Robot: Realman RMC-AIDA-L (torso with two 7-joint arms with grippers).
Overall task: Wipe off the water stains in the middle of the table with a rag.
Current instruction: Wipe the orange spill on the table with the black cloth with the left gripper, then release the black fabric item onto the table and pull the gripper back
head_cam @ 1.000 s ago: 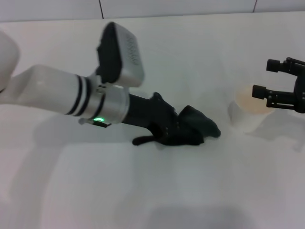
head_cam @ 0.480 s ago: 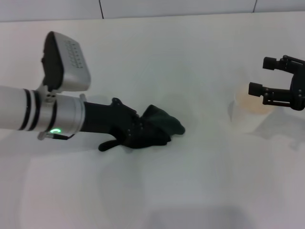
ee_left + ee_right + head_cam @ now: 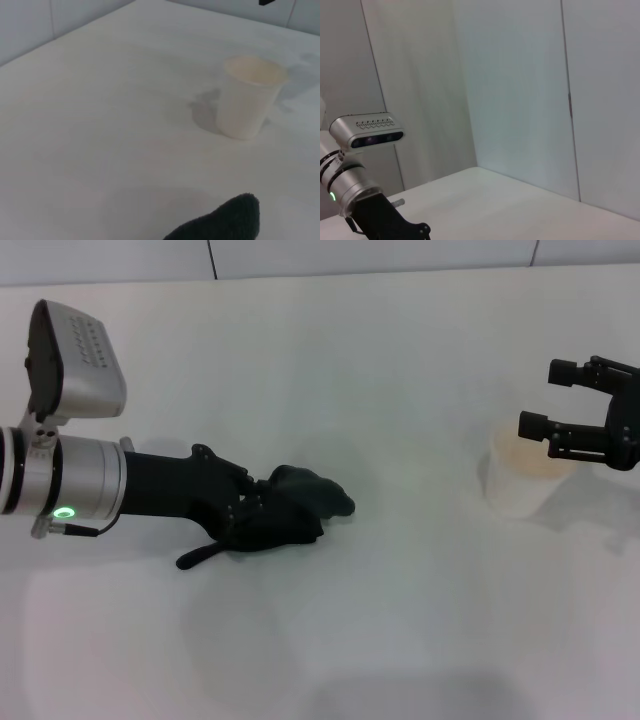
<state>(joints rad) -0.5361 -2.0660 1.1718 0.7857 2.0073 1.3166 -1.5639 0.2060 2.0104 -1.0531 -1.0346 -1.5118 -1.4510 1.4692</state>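
The black rag point(image 3: 318, 496) lies bunched on the white table point(image 3: 400, 360) left of the middle, its thin tail point(image 3: 196, 558) trailing on the surface. My left gripper point(image 3: 280, 515) reaches in from the left, pressed low and shut on the rag. In the left wrist view only the rag's tip point(image 3: 227, 222) shows. No water stains show on the table in any view. My right gripper point(image 3: 548, 398) hovers open at the right edge, just above a cup.
A white paper cup point(image 3: 518, 480) stands at the right, under the right gripper; the left wrist view has the cup point(image 3: 248, 97) ahead of the rag. The right wrist view shows grey walls and the left arm point(image 3: 355, 185) far off.
My left arm has drawn back to the left, dragging the rag across the table from the middle. The right gripper has barely shifted.
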